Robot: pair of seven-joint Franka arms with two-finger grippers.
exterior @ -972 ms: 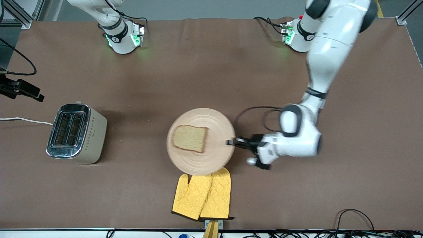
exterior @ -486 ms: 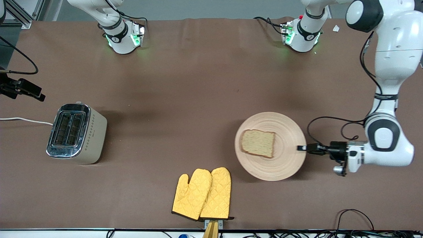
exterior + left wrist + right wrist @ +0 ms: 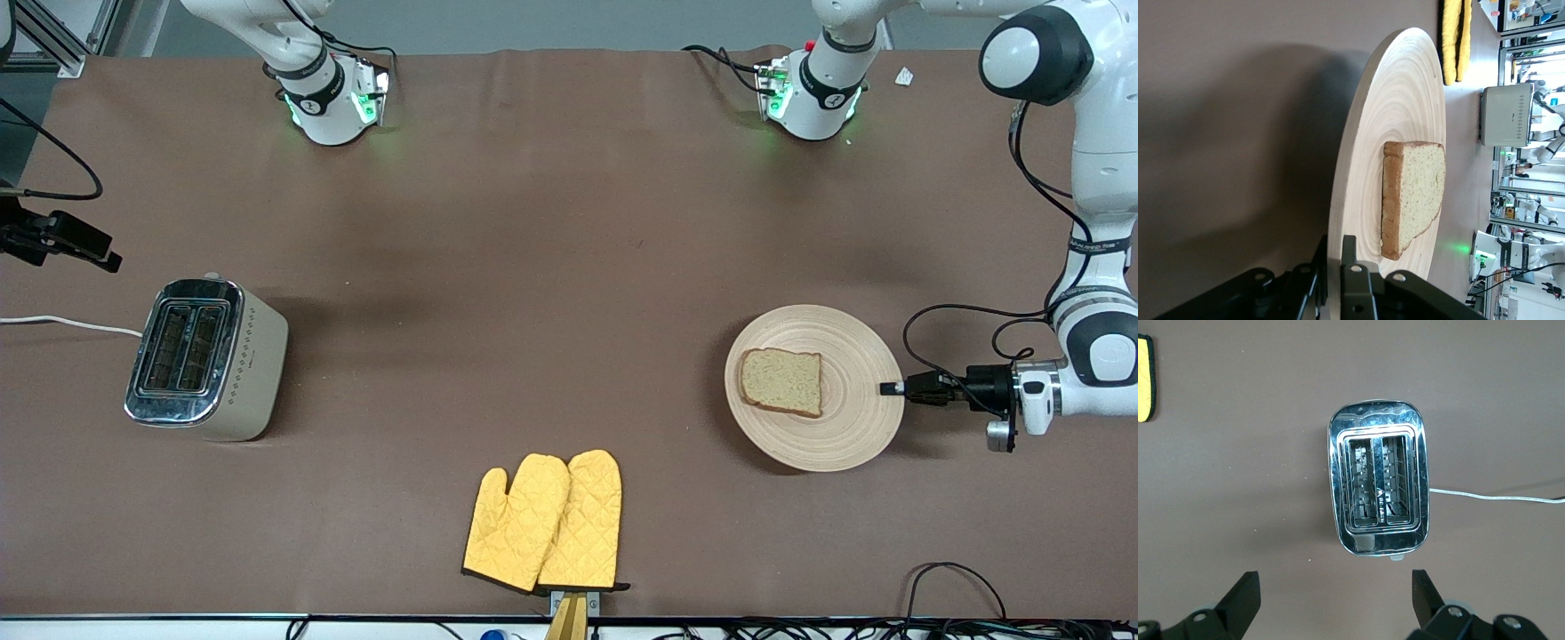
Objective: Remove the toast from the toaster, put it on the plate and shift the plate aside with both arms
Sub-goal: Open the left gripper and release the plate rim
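The round beige plate (image 3: 845, 427) lies toward the left arm's end of the table, with the toast (image 3: 782, 381) flat on it. My left gripper (image 3: 892, 388) is shut on the plate's rim at the side toward the left arm's end. The left wrist view shows its jaws (image 3: 1336, 267) clamped over the plate's edge (image 3: 1405, 100), with the toast (image 3: 1418, 193) just past them. My right gripper (image 3: 1335, 587) is open and empty, high over the toaster (image 3: 1379, 485). It is at the left edge of the front view.
The silver toaster (image 3: 203, 358), both slots empty, stands toward the right arm's end, its white cord (image 3: 62, 324) trailing off the table. Two yellow oven mitts (image 3: 544, 522) lie near the front edge, nearer the camera than the plate. Cables (image 3: 951, 582) lie at the front corner.
My left gripper has drawn the plate, with the toast on it, from beside the mitts toward the left arm's end of the table. The toaster and mitts have not moved.
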